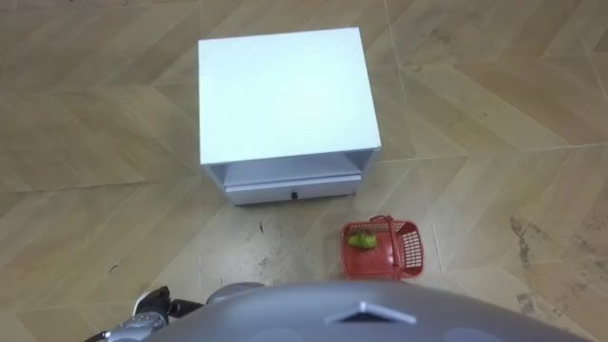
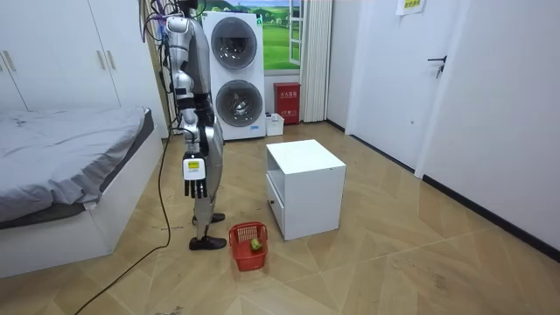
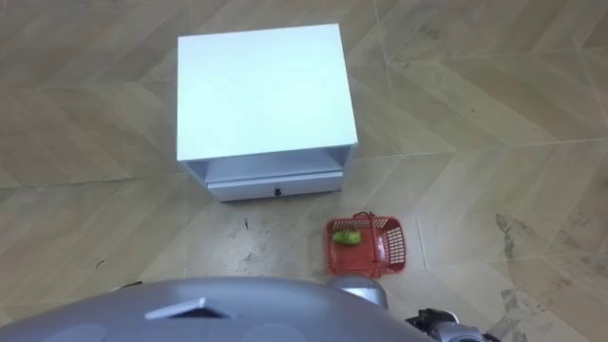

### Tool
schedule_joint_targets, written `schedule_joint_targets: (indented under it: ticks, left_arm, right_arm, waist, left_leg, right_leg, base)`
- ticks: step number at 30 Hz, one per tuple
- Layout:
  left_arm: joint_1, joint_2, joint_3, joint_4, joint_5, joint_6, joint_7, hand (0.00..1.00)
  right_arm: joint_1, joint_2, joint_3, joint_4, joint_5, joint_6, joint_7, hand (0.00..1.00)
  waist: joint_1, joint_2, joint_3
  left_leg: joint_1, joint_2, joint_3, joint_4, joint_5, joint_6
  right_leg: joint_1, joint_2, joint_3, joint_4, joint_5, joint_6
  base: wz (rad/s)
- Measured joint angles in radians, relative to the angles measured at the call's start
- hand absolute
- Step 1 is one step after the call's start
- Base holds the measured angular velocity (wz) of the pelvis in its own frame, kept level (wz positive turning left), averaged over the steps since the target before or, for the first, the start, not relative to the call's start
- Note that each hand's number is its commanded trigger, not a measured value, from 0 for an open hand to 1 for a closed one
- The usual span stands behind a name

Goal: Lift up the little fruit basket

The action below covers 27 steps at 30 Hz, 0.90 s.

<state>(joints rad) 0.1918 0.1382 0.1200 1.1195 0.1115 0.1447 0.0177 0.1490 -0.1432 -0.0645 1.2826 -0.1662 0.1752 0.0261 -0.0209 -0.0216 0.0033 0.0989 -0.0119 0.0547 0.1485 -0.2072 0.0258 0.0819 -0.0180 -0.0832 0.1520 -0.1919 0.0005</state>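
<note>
Room view: one basket [image 2: 240, 255], one fruit [image 2: 255, 245].

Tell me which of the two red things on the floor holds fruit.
The basket by the robot's feet, before the white cabinet: a green fruit lies in it. The red box stands by the washers.

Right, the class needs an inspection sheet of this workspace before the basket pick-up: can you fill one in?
Surface: wooden floor, scuffed by the basket.
Job's things: red fruit basket on the floor near a front corner of the white cabinet, green fruit inside.
Clutter: nothing seen.
Hands: right hand hangs open at the robot's side; left hand low, apart from the basket.
Cables: nothing seen besides the robot's own.
Surroundings: bed, stacked washing machines.
</note>
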Motion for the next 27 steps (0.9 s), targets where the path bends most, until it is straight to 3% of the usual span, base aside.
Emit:
schedule_joint_targets:
  ticks: [27]
  left_arm:
    - [0.014, 0.000, -0.006, 0.001, 0.060, 0.020, -0.001, 0.00]
  right_arm:
    - [-0.005, 0.000, 0.001, 0.003, 0.004, 0.001, 0.007, 0.00]
  waist:
    - [-0.003, -0.010, -0.0010]
  left_leg:
    - [0.000, -0.006, -0.001, 0.016, -0.001, 0.001]
  right_leg:
    - [0.001, -0.013, -0.012, 0.027, -0.017, 0.002]
  base:
    - [0.00]
